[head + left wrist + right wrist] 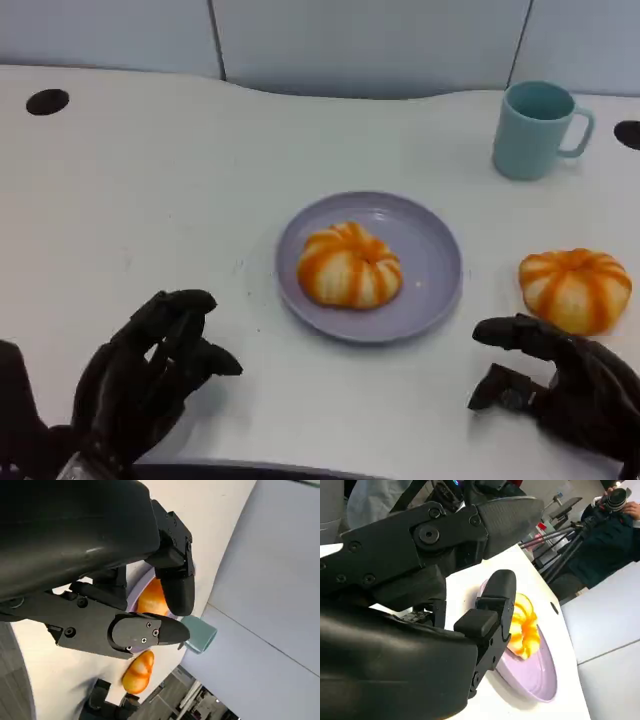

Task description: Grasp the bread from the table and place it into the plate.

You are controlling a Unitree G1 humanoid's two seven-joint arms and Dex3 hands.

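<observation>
1. One bread (350,265) already lies in the plate (432,290); a second bread (575,288) rests on the surface, just beyond the right hand (560,385).
2. Right fingers (505,333) are apart, holding nothing; the left hand (150,375) is loosely curled and empty.
3. Reach forward over the second bread, close evenly around its sides, lift clear, and set it beside the first.
</observation>
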